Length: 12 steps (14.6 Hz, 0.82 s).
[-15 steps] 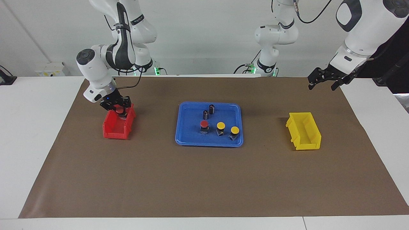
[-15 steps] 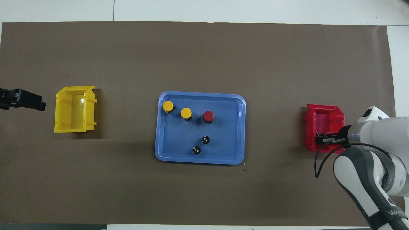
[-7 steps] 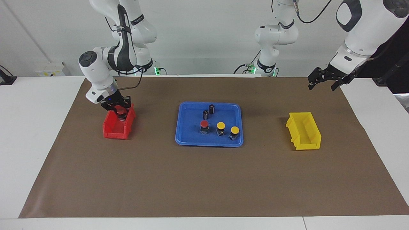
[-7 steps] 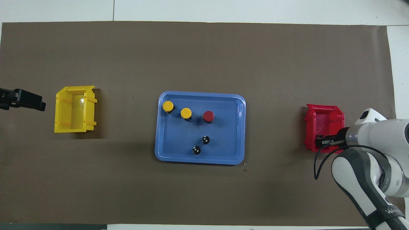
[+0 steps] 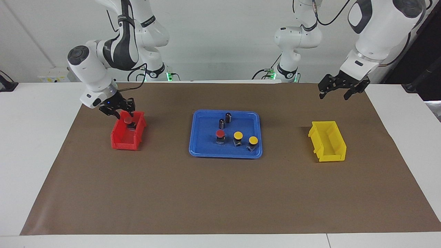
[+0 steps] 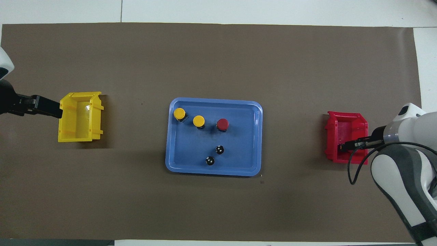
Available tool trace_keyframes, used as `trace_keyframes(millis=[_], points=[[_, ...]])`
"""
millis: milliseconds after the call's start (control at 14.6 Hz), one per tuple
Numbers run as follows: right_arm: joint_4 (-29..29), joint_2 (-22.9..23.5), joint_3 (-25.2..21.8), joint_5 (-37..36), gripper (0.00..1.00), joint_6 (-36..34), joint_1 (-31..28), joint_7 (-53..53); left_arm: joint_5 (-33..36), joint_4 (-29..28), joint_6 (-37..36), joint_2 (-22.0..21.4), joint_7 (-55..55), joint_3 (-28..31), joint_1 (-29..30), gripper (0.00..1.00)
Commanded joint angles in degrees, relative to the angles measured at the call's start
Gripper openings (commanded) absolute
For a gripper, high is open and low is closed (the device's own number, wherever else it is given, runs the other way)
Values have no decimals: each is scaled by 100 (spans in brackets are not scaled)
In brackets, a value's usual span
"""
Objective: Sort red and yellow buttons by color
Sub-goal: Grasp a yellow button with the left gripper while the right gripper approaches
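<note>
One red button point(image 5: 128, 120) lies in the red bin point(image 5: 121, 142), at the end nearer to the robots. My right gripper point(image 5: 117, 111) hangs open and empty just above that end of the bin; it also shows in the overhead view point(image 6: 343, 146). Another red button point(image 5: 220, 134) and two yellow buttons point(image 5: 238, 135) point(image 5: 253, 140) stand in the blue tray point(image 5: 197, 151). My left gripper point(image 5: 333, 93) is open and empty in the air, over the mat beside the yellow bin point(image 5: 336, 156).
Two dark capless cylinders point(image 5: 228, 117) point(image 5: 222, 123) stand in the tray, nearer to the robots than the buttons. The yellow bin point(image 6: 65, 136) holds nothing. A brown mat point(image 5: 220, 196) covers the table.
My right gripper has risen from the red bin and left the red button inside. My left gripper has moved toward the middle of the table, closer to the yellow bin.
</note>
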Motion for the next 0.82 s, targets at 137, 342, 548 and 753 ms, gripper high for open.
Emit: trace_keyframes(millis=[137, 342, 548, 753], points=[[1829, 802, 58, 96, 67, -918, 1219, 1673, -40, -774, 1749, 715, -2139, 8, -1144, 94], [2113, 962, 58, 123, 77, -682, 1897, 2818, -40, -967, 2497, 1200, -2642, 8, -1365, 88], [2436, 1110, 58, 132, 78, -725, 2310, 3459, -40, -1003, 2779, 1437, -2906, 16, -1540, 86], [2535, 1173, 58, 123, 80, -690, 2399, 3682, -31, -1108, 2947, 1543, -3064, 16, -1698, 86]])
